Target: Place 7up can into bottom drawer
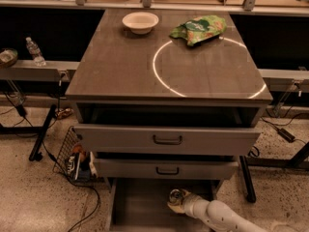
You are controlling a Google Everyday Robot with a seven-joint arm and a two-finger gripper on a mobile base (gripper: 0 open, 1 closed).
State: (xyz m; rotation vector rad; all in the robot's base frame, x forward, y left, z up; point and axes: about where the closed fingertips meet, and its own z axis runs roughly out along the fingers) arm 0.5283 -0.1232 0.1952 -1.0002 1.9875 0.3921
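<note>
The bottom drawer [140, 207] is pulled out at the foot of the grey cabinet, a shallow tray with a flat floor. The 7up can [175, 195] shows only its silver top, upright over the drawer floor near the back middle. My gripper [176, 203] reaches in from the lower right on a white arm and sits right around the can, hiding the can's body.
Two upper drawer fronts [167, 139] with dark handles overhang the tray. On the cabinet top are a white bowl [140, 21] and a green chip bag [198, 29]. A water bottle [35, 50] stands on the left shelf. A wire basket [72, 157] and cables lie left of the cabinet.
</note>
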